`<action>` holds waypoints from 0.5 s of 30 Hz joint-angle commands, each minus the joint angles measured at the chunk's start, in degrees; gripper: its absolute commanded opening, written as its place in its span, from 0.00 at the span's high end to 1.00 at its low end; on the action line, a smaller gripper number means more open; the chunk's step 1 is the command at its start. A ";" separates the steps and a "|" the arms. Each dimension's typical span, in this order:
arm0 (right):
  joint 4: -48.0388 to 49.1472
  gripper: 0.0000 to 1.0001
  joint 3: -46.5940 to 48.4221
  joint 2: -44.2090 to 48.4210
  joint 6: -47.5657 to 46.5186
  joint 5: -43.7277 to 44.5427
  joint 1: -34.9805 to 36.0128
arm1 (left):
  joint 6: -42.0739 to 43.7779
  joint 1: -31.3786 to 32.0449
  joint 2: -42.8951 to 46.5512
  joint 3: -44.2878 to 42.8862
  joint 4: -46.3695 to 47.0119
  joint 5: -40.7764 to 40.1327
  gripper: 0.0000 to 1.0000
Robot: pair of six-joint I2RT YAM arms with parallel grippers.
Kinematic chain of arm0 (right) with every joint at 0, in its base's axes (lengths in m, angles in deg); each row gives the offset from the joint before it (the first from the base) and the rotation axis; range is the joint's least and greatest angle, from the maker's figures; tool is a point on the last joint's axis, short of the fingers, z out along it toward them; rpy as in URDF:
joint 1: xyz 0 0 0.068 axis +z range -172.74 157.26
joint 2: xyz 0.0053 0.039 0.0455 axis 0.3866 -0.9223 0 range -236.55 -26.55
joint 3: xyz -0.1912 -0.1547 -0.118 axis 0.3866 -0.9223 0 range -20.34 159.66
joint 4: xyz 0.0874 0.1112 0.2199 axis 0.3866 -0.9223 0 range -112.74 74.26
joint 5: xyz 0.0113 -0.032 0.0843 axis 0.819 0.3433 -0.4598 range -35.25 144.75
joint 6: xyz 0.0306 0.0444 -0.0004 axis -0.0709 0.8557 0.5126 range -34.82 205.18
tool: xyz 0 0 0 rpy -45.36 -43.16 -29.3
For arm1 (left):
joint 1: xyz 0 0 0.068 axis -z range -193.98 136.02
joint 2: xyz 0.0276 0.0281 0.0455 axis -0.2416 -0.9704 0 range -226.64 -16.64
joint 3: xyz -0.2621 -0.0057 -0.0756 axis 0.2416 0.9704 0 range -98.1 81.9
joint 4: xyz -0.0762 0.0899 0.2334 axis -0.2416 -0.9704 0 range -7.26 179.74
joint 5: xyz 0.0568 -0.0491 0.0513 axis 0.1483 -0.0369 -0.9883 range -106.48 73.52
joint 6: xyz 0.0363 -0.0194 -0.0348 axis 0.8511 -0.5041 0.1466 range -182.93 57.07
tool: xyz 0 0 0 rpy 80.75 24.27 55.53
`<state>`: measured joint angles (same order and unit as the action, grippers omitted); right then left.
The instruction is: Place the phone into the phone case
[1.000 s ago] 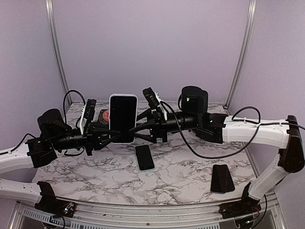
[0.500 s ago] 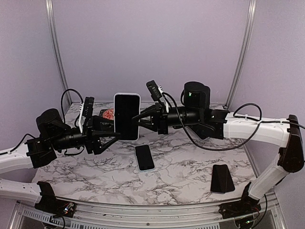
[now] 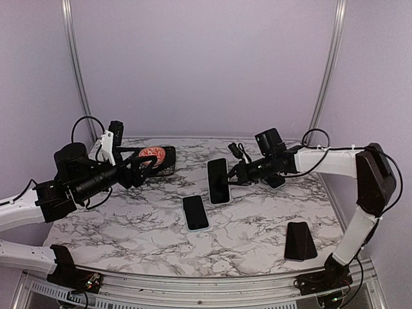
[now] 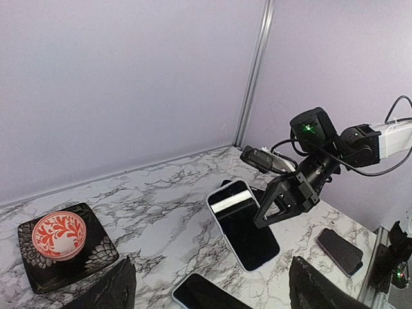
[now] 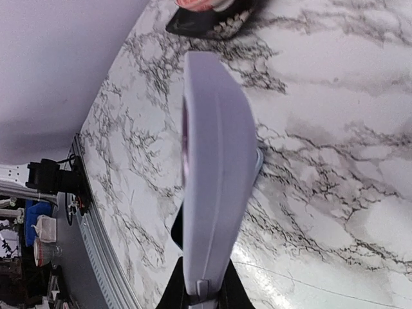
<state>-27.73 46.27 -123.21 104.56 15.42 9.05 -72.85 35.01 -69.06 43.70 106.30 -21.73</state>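
The phone sits in its pale case (image 3: 219,181), screen up and tilted, low over the middle of the marble table (image 3: 129,225). My right gripper (image 3: 234,175) is shut on its right edge. In the right wrist view the case (image 5: 212,187) shows edge-on between my right gripper's (image 5: 205,295) fingers. In the left wrist view the cased phone (image 4: 244,224) lies ahead with the right gripper (image 4: 288,196) on it. My left gripper (image 3: 136,172) is open and empty, drawn back at the left; in its own view it (image 4: 211,273) holds nothing.
A second phone (image 3: 195,212) with a pale rim lies flat near the table's middle, also in the left wrist view (image 4: 206,297). A black plate with a red patterned bowl (image 3: 153,156) stands at the back left. A dark flat object (image 3: 300,241) lies at the front right.
Both grippers held the cased phone upright above the table. My left gripper has let go and pulled back left. My right gripper has carried the phone down and to the right.
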 commanded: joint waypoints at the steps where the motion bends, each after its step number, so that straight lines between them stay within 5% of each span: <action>1: -8.38 1.00 3.77 -6.80 -4.84 -7.45 -0.36 | 0.33 -0.48 -1.07 -2.78 -4.16 -5.07 0.18; 11: -13.82 1.00 8.17 -16.91 -8.02 -6.96 -1.27 | 0.31 -0.65 -1.72 -3.93 -6.36 -5.23 0.17; 15: -17.07 0.87 10.56 -20.03 -9.14 -2.31 -1.34 | 0.22 -0.65 -1.86 -3.96 -6.27 -5.11 0.17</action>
<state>-42.07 53.59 -140.13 97.98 8.71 8.09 -72.85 34.66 -70.70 41.71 100.83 -26.06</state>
